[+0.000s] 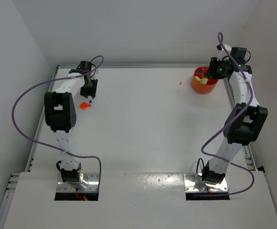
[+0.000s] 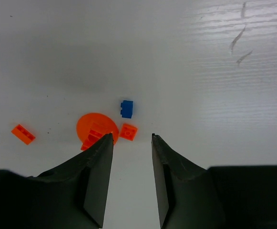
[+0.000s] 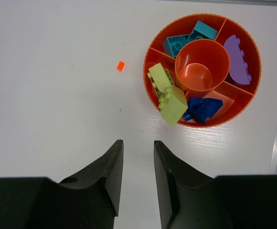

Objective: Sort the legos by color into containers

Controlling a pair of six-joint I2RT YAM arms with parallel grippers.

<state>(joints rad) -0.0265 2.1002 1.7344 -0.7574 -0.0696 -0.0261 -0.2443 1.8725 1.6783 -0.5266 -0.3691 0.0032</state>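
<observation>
Just ahead of the left claw (image 2: pixel 132 136), a blue lego (image 2: pixel 127 109) sits on the white desk (image 2: pixel 200 71), in line with the gap between the fingers. The fingers stand apart, released, with only bare desk between them. Nearer, just off the fingertips, lies a small orange square lego (image 2: pixel 128 131). The finger on the left of the wrist view overlaps a flat orange disc (image 2: pixel 94 125) that carries an orange-red lego (image 2: pixel 92 137); touching it or hovering above it, I can't tell from this angle. Farther out to that same side, apart from the cluster, there's another orange lego (image 2: pixel 23 134).

Over to the right claw (image 3: pixel 138 141): also released, fingers parted, holding nothing. Ahead of it and off to the right of its wrist view sits the orange bowl (image 3: pixel 146 71), round, with a centre cup (image 3: pixel 202 67) and compartments around it. Teal legos (image 3: pixel 188 39) fill the far compartment. A purple lego (image 3: pixel 237 59) lies in the one on the right. Yellow-green legos (image 3: pixel 167 93) are stacked in the left one, the lowest tipping out over the rim. A dark blue lego (image 3: pixel 202 109) is in the near one. Ahead of the claw and a touch left, well clear of the bowl, a tiny orange lego (image 3: pixel 120 66) lies alone on the desk.
</observation>
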